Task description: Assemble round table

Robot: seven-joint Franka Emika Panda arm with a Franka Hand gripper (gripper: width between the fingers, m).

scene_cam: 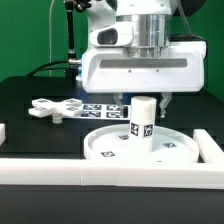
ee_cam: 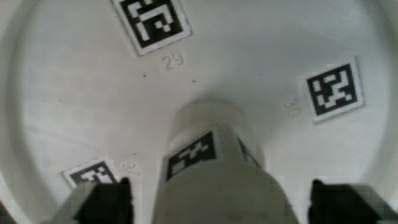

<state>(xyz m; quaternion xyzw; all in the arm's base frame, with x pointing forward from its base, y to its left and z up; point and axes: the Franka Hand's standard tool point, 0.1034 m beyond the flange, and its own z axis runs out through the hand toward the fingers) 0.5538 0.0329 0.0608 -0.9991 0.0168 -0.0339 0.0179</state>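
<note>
The large rimmed round disc (scene_cam: 102,150) lies flat on the black table near the front rail. The short thick cylinder leg (scene_cam: 141,125) stands upright at its middle, with tags on its side. My gripper (scene_cam: 141,103) hangs right over the leg's top, a dark finger on each side. In the wrist view the leg (ee_cam: 222,165) runs between the two fingers (ee_cam: 107,200), with a gap on each side, so my gripper (ee_cam: 226,203) is open. The disc's (ee_cam: 71,90) tagged face fills the rest of that view. The flat cross-shaped piece (scene_cam: 55,108) lies at the exterior view's left.
White border rails run along the front (scene_cam: 110,178), the exterior view's right (scene_cam: 210,148) and its left (scene_cam: 3,131). The marker board (scene_cam: 98,108) lies behind the disc. A green backdrop stands at the back.
</note>
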